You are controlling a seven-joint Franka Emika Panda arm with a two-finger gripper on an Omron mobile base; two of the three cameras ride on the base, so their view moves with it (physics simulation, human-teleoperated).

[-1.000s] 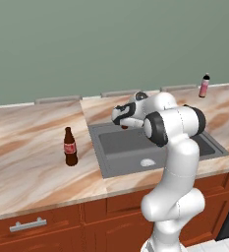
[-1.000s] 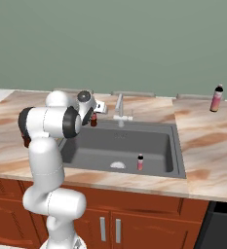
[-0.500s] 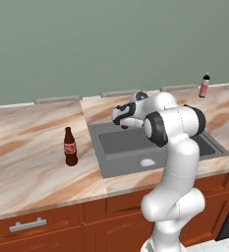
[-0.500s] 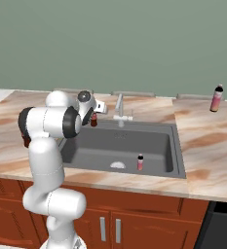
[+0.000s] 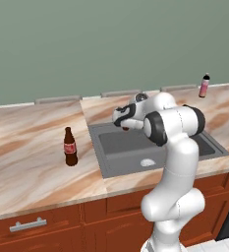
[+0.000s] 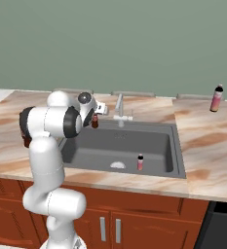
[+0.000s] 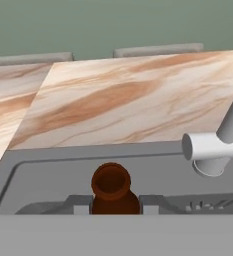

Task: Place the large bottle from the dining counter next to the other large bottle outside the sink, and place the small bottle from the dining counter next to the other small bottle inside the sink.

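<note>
My gripper (image 7: 115,205) is shut on the neck of the small bottle (image 7: 110,186), short, dark brown and red-labelled. It hangs over the back left corner of the grey sink (image 6: 156,141), left of the faucet (image 6: 120,108); from the sides I see the gripper (image 6: 94,115) and small bottle (image 6: 94,121) there, and the gripper (image 5: 124,121) again. The other small bottle (image 6: 140,162), pink with a black cap, stands inside the basin at the front. The other large bottle (image 5: 70,146), tall and brown, stands on the counter left of the sink (image 5: 126,150). The pink black-capped large bottle (image 5: 204,85) stands at the back right.
The faucet spout (image 7: 213,150) is close on the right of the held bottle. A drain (image 6: 117,165) sits at the basin's front. Marbled counter (image 5: 27,157) runs along both sides of the sink, with a green wall behind.
</note>
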